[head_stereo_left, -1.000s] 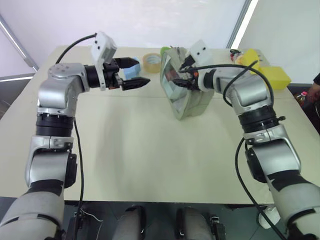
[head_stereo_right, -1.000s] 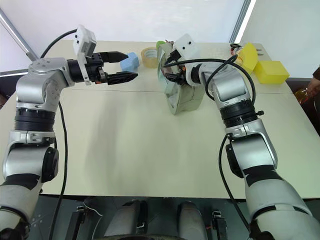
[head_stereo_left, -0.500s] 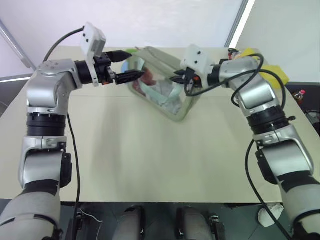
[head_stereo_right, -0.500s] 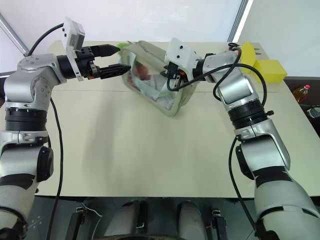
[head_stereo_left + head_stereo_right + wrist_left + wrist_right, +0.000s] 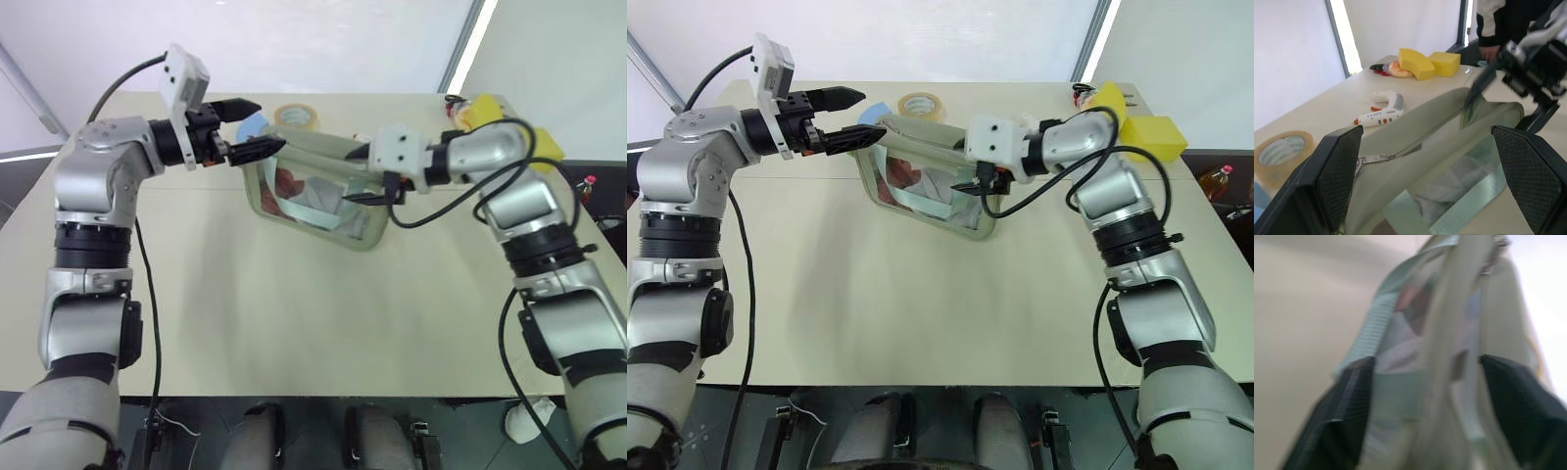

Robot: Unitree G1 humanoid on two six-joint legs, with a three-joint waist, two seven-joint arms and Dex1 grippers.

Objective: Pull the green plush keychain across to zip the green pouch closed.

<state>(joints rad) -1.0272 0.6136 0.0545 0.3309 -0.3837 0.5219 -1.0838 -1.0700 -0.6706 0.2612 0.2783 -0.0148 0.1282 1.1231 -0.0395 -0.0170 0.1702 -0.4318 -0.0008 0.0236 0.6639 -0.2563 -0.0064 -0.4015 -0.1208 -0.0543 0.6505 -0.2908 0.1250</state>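
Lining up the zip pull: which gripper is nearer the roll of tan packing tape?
Left. The left gripper sits just beside the tape roll; the right gripper is at the pale green pouch's far end.

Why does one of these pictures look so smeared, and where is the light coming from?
Right wrist view: the green pouch is streaked and soft, likely motion blur. Left wrist view: sharper, with bright windows washing out the background. Left eye view: daylight from behind the table casts soft shadows towards the camera.

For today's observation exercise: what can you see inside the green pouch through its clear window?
Through the green pouch window show pale folded material and a reddish patch near its left end. What they are cannot be told; anything behind them or the fabric is covered.
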